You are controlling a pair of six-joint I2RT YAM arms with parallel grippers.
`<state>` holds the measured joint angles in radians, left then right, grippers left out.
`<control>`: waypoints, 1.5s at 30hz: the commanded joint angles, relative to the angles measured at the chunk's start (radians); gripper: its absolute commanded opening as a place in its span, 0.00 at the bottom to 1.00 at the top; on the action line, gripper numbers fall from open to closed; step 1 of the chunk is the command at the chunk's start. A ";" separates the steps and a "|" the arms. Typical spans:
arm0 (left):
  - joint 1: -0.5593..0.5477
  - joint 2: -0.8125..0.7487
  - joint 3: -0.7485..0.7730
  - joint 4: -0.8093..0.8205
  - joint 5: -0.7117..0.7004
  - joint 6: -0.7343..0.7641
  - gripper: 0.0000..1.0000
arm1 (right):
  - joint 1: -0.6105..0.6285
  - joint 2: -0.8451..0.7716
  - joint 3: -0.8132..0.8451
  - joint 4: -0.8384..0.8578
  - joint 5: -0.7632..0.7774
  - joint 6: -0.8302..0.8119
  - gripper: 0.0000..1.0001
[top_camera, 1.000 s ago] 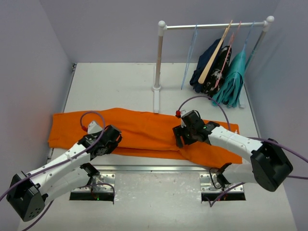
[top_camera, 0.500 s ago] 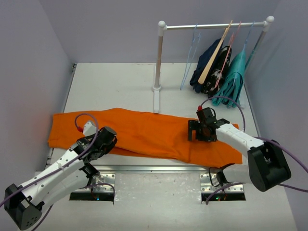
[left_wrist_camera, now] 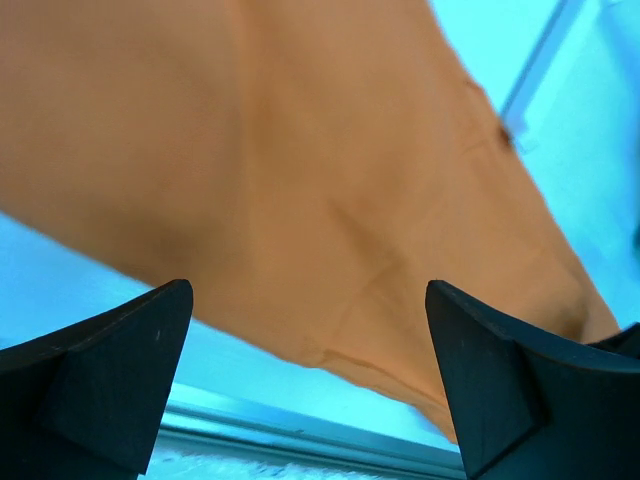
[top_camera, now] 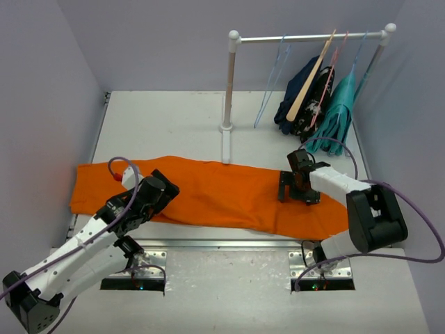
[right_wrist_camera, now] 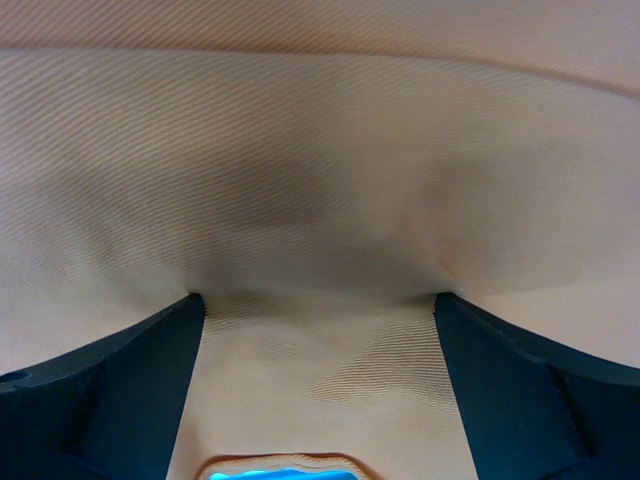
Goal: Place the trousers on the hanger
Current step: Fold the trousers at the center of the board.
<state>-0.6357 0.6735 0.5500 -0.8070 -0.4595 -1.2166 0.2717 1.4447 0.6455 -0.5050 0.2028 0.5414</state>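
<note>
Back from the front edge of the counter [top_camera: 167, 125], the left pincer [left_wrist_camera: 300, 292] and right pincer [right_wrist_camera: 320, 300] gape wide over the flat-lying trousers [top_camera: 229, 191], gripping nothing. Bare counter lies beyond. The hanger [top_camera: 268, 87] dangles from the far rail [top_camera: 306, 37], its wire barely traceable.

surface: white table [top_camera: 167, 118] | lying flat across near half: orange trousers [top_camera: 229, 195] | standing at back: rack post [top_camera: 229, 90]

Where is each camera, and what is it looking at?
Top camera: high behind the robot, looking down at table, trousers and clothes rail; both arms show.
Left wrist camera: on the left arm, looking past its open left hand at the trousers.
Right wrist camera: on the right arm, close above the trousers; open right hand shows.
All three see the trousers.
</note>
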 commanded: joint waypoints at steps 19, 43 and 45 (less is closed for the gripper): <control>0.099 0.626 0.086 0.368 0.087 0.159 1.00 | -0.365 -0.107 0.096 -0.050 0.080 0.005 0.99; 0.086 0.428 0.257 0.083 0.163 0.464 1.00 | -0.687 0.085 0.160 0.069 -0.157 -0.313 0.95; 0.074 0.423 0.261 0.086 0.161 0.468 1.00 | -0.688 0.120 0.154 0.070 -0.141 -0.321 0.92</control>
<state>-0.5442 1.1333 0.8080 -0.7931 -0.3549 -0.8203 -0.4129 1.4973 0.7775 -0.4497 0.1083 0.2973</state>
